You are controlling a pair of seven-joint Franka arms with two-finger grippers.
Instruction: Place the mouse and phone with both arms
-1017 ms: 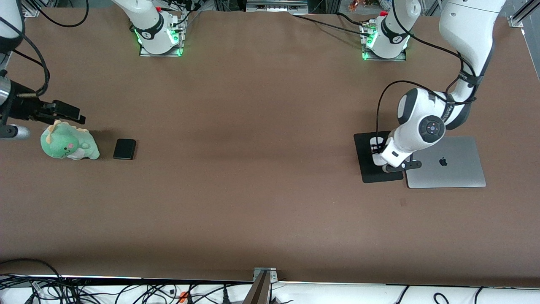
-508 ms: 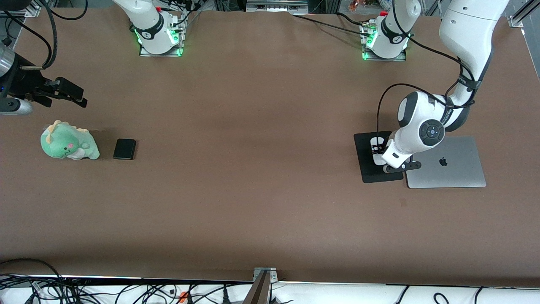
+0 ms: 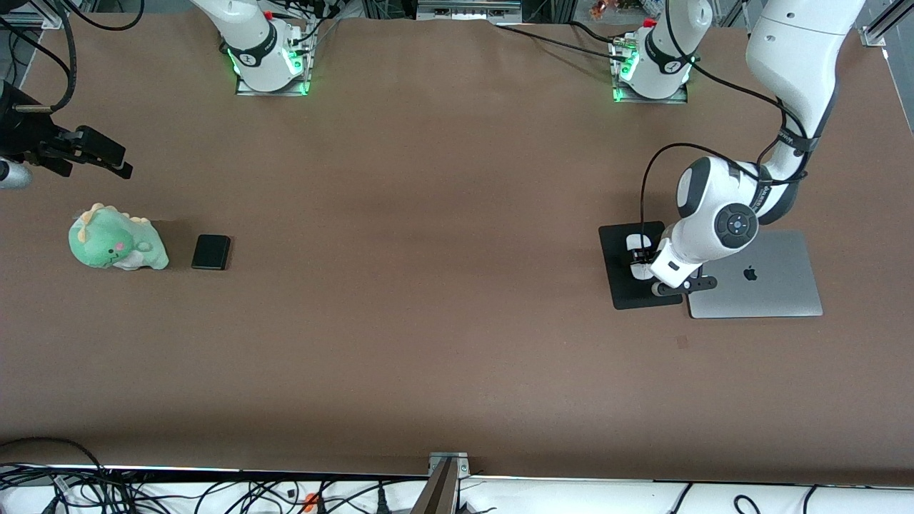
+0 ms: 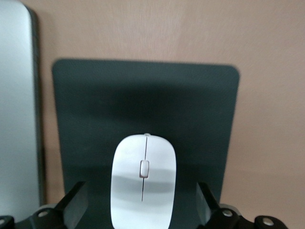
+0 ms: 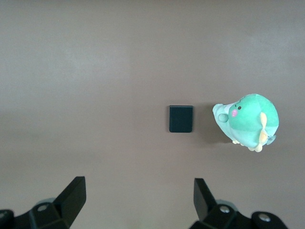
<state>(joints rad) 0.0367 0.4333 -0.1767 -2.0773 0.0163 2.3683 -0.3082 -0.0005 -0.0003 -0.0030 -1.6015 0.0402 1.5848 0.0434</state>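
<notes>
The white mouse (image 4: pixel 143 181) lies on the black mouse pad (image 4: pixel 143 95), and part of it shows in the front view (image 3: pixel 634 243). My left gripper (image 4: pixel 142 207) is open just above the pad, one finger on each side of the mouse with a gap on both sides; in the front view it (image 3: pixel 643 263) is under the left wrist. The black phone (image 3: pixel 211 252) lies flat on the table beside a green plush dinosaur (image 3: pixel 116 246). My right gripper (image 3: pixel 123 163) is open and empty, up in the air at the right arm's end of the table. Its wrist view shows the phone (image 5: pixel 181 119) and the open fingers (image 5: pixel 71 198).
A closed grey laptop (image 3: pixel 764 278) lies against the mouse pad (image 3: pixel 628 293), at the left arm's end of the table. The plush (image 5: pixel 248 119) sits close to the phone, with a small gap between them. The brown table (image 3: pixel 428 250) is bare in the middle.
My right gripper has risen from beside the plush and drawn back toward the robots' side. My left wrist has shifted slightly over the mouse. The phone, plush and mouse have not moved.
</notes>
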